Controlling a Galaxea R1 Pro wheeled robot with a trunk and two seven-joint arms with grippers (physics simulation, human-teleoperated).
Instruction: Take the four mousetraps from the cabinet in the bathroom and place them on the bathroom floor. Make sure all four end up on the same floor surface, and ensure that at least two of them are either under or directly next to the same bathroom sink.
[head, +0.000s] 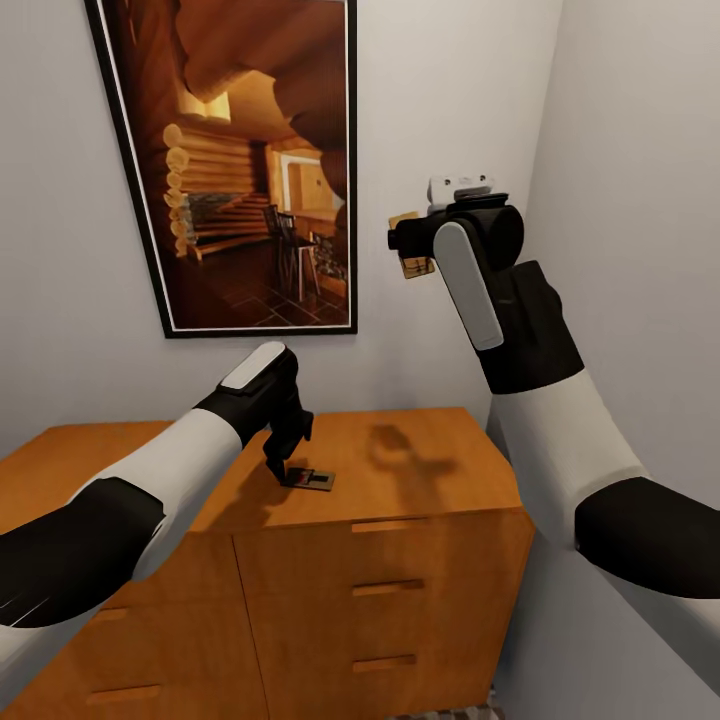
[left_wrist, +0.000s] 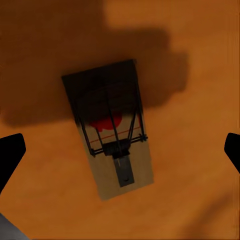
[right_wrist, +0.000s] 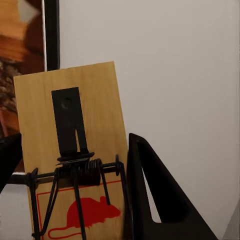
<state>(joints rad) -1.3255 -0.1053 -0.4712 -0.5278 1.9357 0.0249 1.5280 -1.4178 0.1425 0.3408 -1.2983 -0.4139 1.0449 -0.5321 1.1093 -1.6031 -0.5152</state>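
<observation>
One mousetrap (head: 312, 479) lies flat on top of the orange-brown cabinet (head: 430, 455). My left gripper (head: 286, 468) hangs just above it, pointing down. In the left wrist view this mousetrap (left_wrist: 114, 131) lies partly in shadow between my two spread fingertips (left_wrist: 10, 156), so the left gripper is open and around nothing. My right gripper (head: 405, 242) is raised high near the right wall, shut on a second mousetrap (head: 412, 262). In the right wrist view that tan board (right_wrist: 75, 145), with its wire spring and red mouse print, stands pinched against a black finger (right_wrist: 150, 200).
A dark-framed log-cabin picture (head: 250, 160) hangs on the grey wall behind the cabinet. Another grey wall (head: 640, 200) runs close along the right. Drawer fronts with slim handles (head: 385, 587) face me. A sliver of patterned floor (head: 470, 712) shows at the cabinet's foot.
</observation>
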